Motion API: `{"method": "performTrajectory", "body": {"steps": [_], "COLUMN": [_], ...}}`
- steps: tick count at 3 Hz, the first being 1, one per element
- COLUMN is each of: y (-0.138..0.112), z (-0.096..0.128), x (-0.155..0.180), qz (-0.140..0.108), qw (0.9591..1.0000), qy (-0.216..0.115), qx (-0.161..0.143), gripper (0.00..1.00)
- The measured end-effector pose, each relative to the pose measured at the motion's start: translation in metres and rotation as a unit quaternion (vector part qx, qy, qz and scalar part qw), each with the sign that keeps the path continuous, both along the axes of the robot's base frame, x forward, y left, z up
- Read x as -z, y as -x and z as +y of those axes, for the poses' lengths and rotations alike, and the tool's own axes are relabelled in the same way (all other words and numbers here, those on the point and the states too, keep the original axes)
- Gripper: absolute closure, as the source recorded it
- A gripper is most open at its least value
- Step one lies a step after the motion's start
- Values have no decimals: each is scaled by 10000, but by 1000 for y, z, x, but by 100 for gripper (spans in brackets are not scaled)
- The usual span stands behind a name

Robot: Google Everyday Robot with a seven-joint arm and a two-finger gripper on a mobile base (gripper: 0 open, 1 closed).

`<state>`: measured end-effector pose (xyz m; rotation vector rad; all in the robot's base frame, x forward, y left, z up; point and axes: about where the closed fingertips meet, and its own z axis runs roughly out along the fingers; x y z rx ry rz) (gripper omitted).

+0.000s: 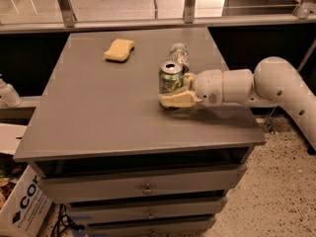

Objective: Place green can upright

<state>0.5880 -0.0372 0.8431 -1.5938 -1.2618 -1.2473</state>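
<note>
1. Gripper point(174, 94): two pale fingers at the end of the white arm point(232, 87), which reaches in from the right. It sits low over the right half of the table point(98, 112). One finger lies in front of the can's base and the other behind it, and the claw is opening around the can.
2. Green can point(171, 79): between those fingers, standing upright with its silver top facing up. Its base is at or just above the tabletop; contact cannot be confirmed because the near finger hides the bottom rim.
3. Paler can point(179, 53): just behind the green can, toward the far edge. Whether it stands or lies cannot be told.
4. Sponge point(119, 49): yellow, well apart on the far left part of the table.
5. Drawers point(143, 186): below the tabletop, closed.
6. Step in hand, as judged: the setting-down of the can, close to complete.
7. Next move, as judged: confirm the base rests flat, finish parting the fingers evenly, then withdraw to the right without brushing the can or knocking the paler can behind it.
</note>
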Motion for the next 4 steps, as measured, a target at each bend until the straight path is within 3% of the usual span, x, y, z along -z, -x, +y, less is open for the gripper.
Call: {"method": "performTrajectory", "body": {"steps": [1,2,3,4], "y": [0,0,2,12], "z": [0,-2,-24,-63], "x": [-1,3,-7,-25], "qz": [-1,-42,-135,-251], "qw": [10000,9999,9992,9976], "qy": [2,151,321,513], "qx": [0,19,173,381], "gripper": [12,0,0,0]}}
